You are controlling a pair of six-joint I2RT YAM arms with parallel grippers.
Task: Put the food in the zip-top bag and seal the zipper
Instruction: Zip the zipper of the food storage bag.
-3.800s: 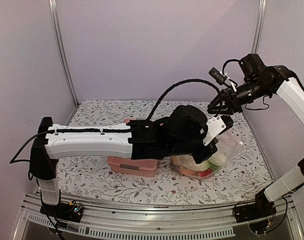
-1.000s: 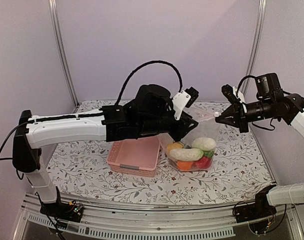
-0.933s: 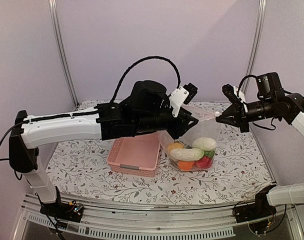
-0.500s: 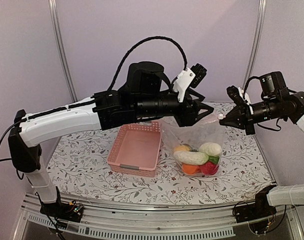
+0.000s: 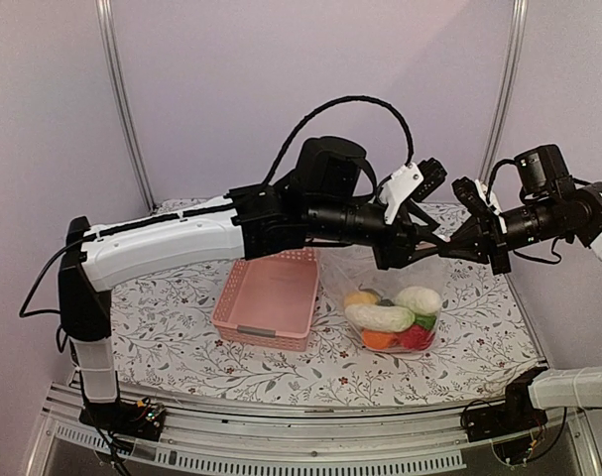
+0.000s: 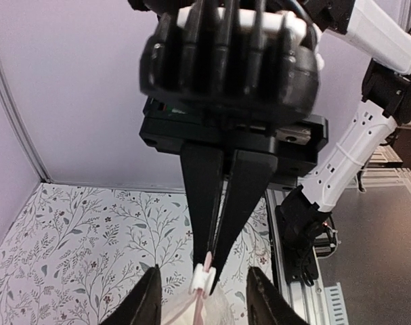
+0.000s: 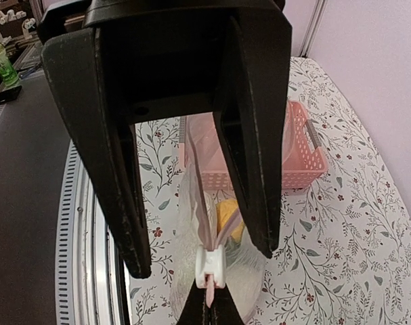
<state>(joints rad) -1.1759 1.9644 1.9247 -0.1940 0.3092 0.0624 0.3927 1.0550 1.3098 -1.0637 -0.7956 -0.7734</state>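
The clear zip-top bag (image 5: 375, 273) hangs between my two grippers, its base on the table. The food (image 5: 385, 317) lies inside it: a white radish, an orange, a red piece and a yellow one. My right gripper (image 5: 459, 250) is shut on the pink zipper strip's end (image 7: 209, 292), just beyond the white slider (image 7: 210, 266). My left gripper (image 5: 429, 245) is open. Its fingers (image 7: 124, 169) straddle the strip and the slider (image 6: 204, 276), close to the right gripper (image 6: 210, 267). In the right wrist view the strip behind the slider still splits in two.
The pink slatted basket (image 5: 271, 293) stands left of the bag on the flowered tablecloth and also shows in the right wrist view (image 7: 300, 152). My left arm (image 5: 181, 238) stretches across above the basket. Metal frame posts (image 5: 122, 99) stand at the back corners.
My left gripper has risen a little, close to the right gripper. The right gripper closed and shifted slightly right. The bag hangs taller.
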